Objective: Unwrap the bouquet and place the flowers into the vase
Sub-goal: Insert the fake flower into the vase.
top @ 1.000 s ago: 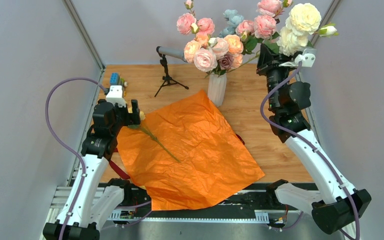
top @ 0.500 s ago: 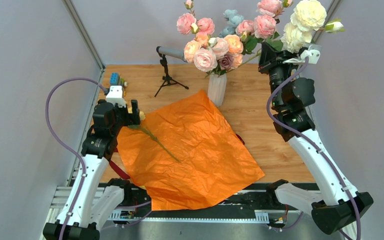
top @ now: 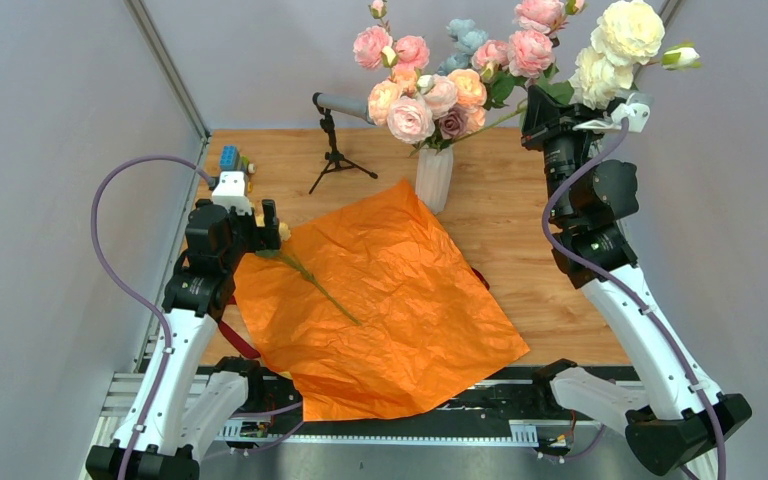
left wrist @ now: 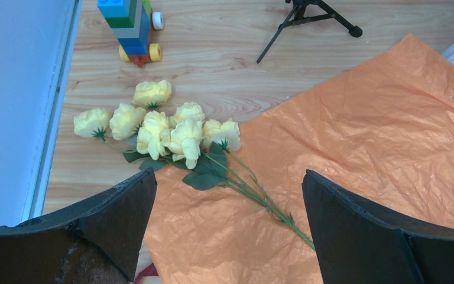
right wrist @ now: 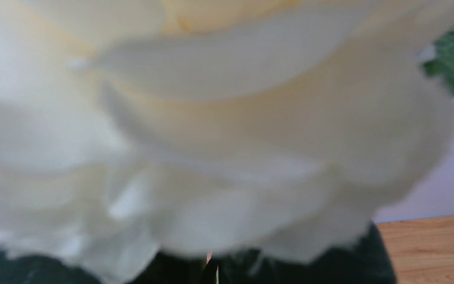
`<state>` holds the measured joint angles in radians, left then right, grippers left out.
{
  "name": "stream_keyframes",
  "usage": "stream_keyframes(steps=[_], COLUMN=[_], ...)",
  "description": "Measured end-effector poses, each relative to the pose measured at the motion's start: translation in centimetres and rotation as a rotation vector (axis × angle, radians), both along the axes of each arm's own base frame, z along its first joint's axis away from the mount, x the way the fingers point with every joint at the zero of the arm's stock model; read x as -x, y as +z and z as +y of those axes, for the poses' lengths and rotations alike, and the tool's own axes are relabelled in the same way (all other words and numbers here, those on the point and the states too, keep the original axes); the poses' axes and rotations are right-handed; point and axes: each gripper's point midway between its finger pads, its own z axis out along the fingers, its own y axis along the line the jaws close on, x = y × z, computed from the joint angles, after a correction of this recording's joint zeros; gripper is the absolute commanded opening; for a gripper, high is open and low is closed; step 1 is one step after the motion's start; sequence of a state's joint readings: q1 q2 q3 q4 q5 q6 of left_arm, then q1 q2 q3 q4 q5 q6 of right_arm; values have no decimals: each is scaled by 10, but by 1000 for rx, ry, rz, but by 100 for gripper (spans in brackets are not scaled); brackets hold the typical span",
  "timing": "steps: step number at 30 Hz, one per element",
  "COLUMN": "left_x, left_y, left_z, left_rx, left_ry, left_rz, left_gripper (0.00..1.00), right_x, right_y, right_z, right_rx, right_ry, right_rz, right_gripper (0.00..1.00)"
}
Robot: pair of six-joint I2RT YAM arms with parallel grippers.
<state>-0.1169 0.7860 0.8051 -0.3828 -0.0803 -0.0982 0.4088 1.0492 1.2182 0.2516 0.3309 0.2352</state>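
1. While the right gripper (top: 572, 108) is closed on a cream spray (top: 615, 45) in the upper right of the top view, the blooms stand high above the vase (top: 434, 178) and to its right. In the right wrist view the petals cover almost the whole frame, so the stem end is hidden. I judge that it can miss the narrow mouth.
2. The vase, in the upper middle of the top view, already holds many flowers (top: 420, 90) that lean outward. A new stem pushed in between them can catch a head, lift another stem out, or tip the tall vase.
3. I cannot tell where on the stem the closed fingers hold. If the hold is near the heads, the long stem can probably turn or slip on the way down.
4. The left gripper (left wrist: 229, 177) hangs wide open over the yellow spray (left wrist: 165, 127). This spray lies at the left edge of the orange paper (top: 390, 300), heads on the wood, stems on the sheet. Closing low can pinch the paper too and drag its upper corner, just beside the vase, against it.
5. The toy block tower (left wrist: 131, 26) is near the yellow heads, and a careless lift can knock it.
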Motion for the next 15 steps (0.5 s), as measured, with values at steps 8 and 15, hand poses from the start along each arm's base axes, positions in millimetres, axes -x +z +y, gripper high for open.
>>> stream_keyframes(steps=[8, 15], left_x=[0, 0], left_y=[0, 0], left_z=[0, 0], left_rx=[0, 0], left_ry=[0, 0], left_rz=[0, 0], left_gripper=[100, 100], right_x=[1, -2], right_y=[1, -1], right_z=[-2, -2], right_rx=[-7, -7], right_ry=[-6, -19], right_rz=[-12, -23], right_gripper=[0, 0])
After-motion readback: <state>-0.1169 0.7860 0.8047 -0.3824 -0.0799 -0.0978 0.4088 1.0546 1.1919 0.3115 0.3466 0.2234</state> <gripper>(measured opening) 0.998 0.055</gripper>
